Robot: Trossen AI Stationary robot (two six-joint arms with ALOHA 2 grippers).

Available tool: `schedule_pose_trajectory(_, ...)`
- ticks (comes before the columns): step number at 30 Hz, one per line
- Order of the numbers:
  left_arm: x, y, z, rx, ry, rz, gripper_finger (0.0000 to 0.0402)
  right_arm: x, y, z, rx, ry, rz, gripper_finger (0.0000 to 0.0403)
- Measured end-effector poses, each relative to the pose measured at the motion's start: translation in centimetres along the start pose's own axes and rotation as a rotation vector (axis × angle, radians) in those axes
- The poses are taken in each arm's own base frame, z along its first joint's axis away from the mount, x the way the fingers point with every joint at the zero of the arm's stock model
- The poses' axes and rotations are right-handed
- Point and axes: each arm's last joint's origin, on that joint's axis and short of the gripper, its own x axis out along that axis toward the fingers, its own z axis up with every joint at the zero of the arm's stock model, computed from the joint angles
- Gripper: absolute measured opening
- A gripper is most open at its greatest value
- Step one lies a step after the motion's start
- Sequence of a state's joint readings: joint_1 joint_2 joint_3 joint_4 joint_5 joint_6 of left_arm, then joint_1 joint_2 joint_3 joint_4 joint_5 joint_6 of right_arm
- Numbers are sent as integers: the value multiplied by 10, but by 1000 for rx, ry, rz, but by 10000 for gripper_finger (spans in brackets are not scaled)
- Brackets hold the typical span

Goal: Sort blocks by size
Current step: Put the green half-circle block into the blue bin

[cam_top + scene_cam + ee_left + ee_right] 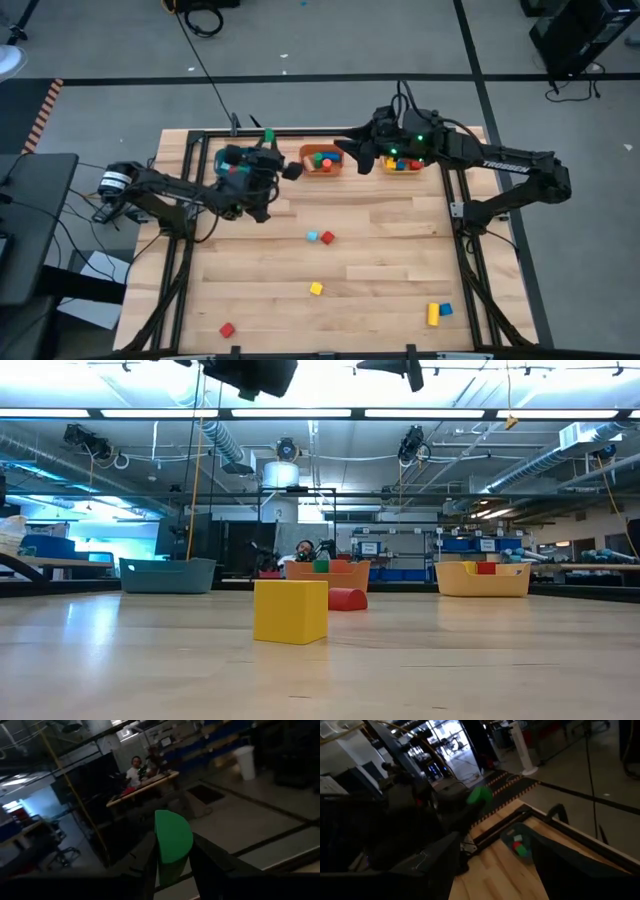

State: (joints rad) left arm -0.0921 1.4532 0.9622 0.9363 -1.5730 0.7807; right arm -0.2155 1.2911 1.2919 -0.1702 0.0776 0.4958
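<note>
My left gripper is raised above the teal bin at the table's far left, shut on a green block with a rounded end. That block shows as a green spot in the right wrist view. My right gripper hangs open and empty between the orange bin and the yellow bin. Loose blocks rest on the table: a light blue one, a red one, a yellow cube and several more near the front. My left gripper pinches the green block's lower part between its two fingers. The fingers point level toward the table's far side. The rounded end stands out past the fingertips, and the block is lifted clear of table and bin.
All three bins stand along the far edge with blocks in them. A red block lies near the front left. A yellow and a blue block lie at the front right. A black frame rail borders the table.
</note>
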Motion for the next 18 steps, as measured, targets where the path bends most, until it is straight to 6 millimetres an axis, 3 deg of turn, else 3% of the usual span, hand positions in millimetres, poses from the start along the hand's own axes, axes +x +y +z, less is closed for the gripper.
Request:
schedule_pose_trajectory(9, 17, 26, -33, -50, 20, 63, 111, 0, -5, -2, -19, 30, -30, 256)
schedule_pose_trajectory(18, 13, 54, -82, -192, 13, 57, 111, 0, -10, 0, -27, 30, -49, 255)
